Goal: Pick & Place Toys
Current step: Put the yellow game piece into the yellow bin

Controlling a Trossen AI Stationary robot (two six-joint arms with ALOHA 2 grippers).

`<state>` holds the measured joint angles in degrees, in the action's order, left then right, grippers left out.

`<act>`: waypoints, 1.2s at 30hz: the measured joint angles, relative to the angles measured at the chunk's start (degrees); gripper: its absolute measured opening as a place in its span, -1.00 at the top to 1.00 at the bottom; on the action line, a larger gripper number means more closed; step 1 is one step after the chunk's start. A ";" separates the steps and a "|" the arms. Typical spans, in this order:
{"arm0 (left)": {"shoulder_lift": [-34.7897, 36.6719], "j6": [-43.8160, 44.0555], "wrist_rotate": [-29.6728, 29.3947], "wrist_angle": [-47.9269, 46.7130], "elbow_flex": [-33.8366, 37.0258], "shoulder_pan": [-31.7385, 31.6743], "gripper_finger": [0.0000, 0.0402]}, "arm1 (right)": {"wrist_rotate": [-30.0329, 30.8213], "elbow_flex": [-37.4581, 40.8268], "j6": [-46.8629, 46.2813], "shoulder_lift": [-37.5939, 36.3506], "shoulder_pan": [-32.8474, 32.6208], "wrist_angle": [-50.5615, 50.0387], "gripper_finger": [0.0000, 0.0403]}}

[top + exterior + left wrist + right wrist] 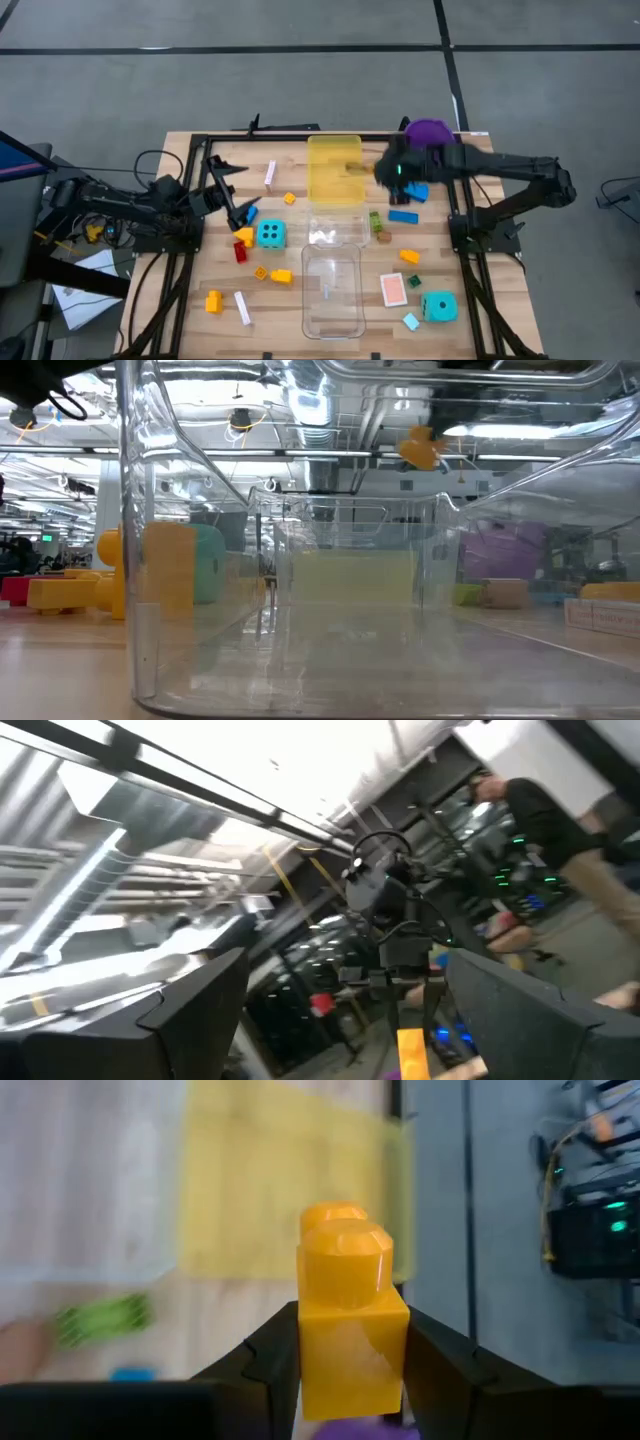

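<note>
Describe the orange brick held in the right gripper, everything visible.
The orange brick looks like glossy moulded plastic: a blocky body with two round studs on one face. The right gripper is shut on it, one dark finger pressed to each side, and nothing else touches it. It hangs in the air by the yellow-tinted tray at the table's far side. The low view shows it high above the table.

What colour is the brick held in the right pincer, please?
Orange-yellow brick, clearest in the right wrist view.
</note>
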<state>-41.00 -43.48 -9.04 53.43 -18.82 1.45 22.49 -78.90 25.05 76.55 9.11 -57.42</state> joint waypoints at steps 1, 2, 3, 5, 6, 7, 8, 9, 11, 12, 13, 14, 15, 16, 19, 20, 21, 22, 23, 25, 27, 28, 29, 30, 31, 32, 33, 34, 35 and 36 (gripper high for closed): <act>0.01 -0.05 0.00 0.51 -0.53 -0.52 -0.68 | -1.51 -1.19 1.60 0.73 2.34 0.22 0.33; 0.11 -0.05 -0.01 0.82 -1.05 -0.87 -0.68 | -2.86 -2.53 2.89 1.63 4.62 0.14 0.33; 0.14 -0.05 0.00 0.98 -1.41 -1.23 -0.68 | -4.10 -4.07 3.95 2.78 6.66 0.53 0.33; 0.11 -0.20 0.02 0.75 -1.47 -1.62 -0.68 | -6.93 -6.80 5.73 5.39 10.50 0.92 0.33; 0.01 -0.69 0.00 0.49 -1.47 -1.66 -0.68 | -8.15 -7.98 6.71 6.83 12.32 0.61 0.33; 0.03 -1.17 0.01 0.12 -1.46 -1.73 -0.68 | -9.12 -9.37 7.65 8.48 13.92 0.73 0.33; 0.07 -1.50 0.02 -0.18 -1.45 -1.85 -0.68 | -9.55 -10.80 8.60 10.09 15.16 1.20 0.33; 0.12 -1.59 0.02 -0.59 -1.45 -1.86 -0.68 | -10.27 -12.19 9.50 11.77 16.47 1.34 0.33; 0.10 -1.64 0.03 -1.21 -1.45 -1.86 -0.68 | -12.33 -15.15 10.88 15.61 18.85 1.67 0.33; 0.10 -1.71 0.04 -1.49 -1.45 -1.86 -0.68 | -13.89 -16.63 11.52 17.66 19.81 1.92 0.33; 0.08 -1.71 0.04 -1.74 -1.45 -1.86 -0.68 | -15.11 -18.08 12.11 19.78 20.64 1.98 0.33; 0.10 -1.73 0.04 -2.18 -1.45 -1.86 -0.68 | -16.15 -19.75 12.75 22.01 21.36 1.97 0.33; 0.10 -1.75 0.04 -2.68 -1.45 -1.86 -0.68 | -16.75 -21.33 13.51 24.15 21.96 1.96 0.33; 0.08 -1.75 0.04 -3.06 -1.45 -1.86 -0.68 | -16.97 -22.86 14.29 26.23 22.51 1.71 0.33; 0.10 -1.77 0.04 -3.08 -1.45 -1.86 -0.68 | -18.89 -26.99 16.60 32.29 23.48 -0.30 0.33; 0.08 -2.08 0.04 -3.10 -1.45 -1.86 -0.68 | -19.60 -28.23 17.19 34.10 23.74 -1.09 0.33; 0.08 -2.76 0.04 -3.11 -1.45 -1.86 -0.68 | -19.95 -29.37 17.60 35.76 23.90 -1.99 0.33; 0.08 -3.07 0.04 -3.21 -1.45 -1.86 -0.68 | -20.24 -30.51 18.14 37.35 24.16 -3.12 0.33; 0.09 -3.12 0.04 -3.43 -1.45 -1.86 -0.68 | -20.38 -31.50 18.69 38.75 24.31 -4.34 0.33; 0.06 -3.22 0.07 -3.59 -1.45 -1.86 -0.68 | -20.72 -32.61 19.12 40.78 24.91 -5.26 0.33; 0.08 -3.22 0.04 -3.59 -1.45 -1.86 -0.68 | -21.42 -32.76 19.11 42.41 25.77 -5.21 0.33; 0.08 -3.22 0.04 -3.66 -1.45 -1.86 -0.68 | -21.71 -32.74 19.09 42.97 26.26 -5.17 0.33; 0.08 -3.22 0.04 -3.83 -1.45 -1.86 -0.68 | -22.27 -32.67 19.09 43.53 26.82 -5.25 0.33; 0.08 -3.22 0.06 -4.04 -1.45 -1.86 -0.68 | -22.52 -32.67 19.11 43.96 27.24 -5.12 0.33; 0.08 -3.22 0.07 -4.22 -1.45 -1.86 -0.68 | -22.50 -32.71 19.12 44.39 27.58 -4.63 0.33; 0.07 -3.22 0.07 -4.45 -1.45 -1.86 -0.68 | -22.58 -32.74 19.31 44.66 27.90 -4.18 0.33; 0.06 -3.22 0.09 -4.48 -1.43 -1.86 -0.68 | -22.74 -32.69 19.53 44.77 28.21 -4.07 0.33; 0.06 -3.22 0.09 -4.48 -1.43 -1.86 -0.68 | -22.94 -32.66 19.90 44.81 28.58 -3.72 0.33; 0.08 -3.22 0.11 -4.46 -1.43 -1.86 -0.68 | -23.31 -32.68 20.10 44.87 28.80 -2.70 0.33; 0.08 -3.22 0.11 -4.52 -1.43 -1.86 -0.68 | -23.87 -32.79 20.15 45.11 28.85 -1.48 0.33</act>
<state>-40.93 -46.70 -8.93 48.91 -20.25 -0.40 -1.38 -111.69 45.20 121.65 37.97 -58.89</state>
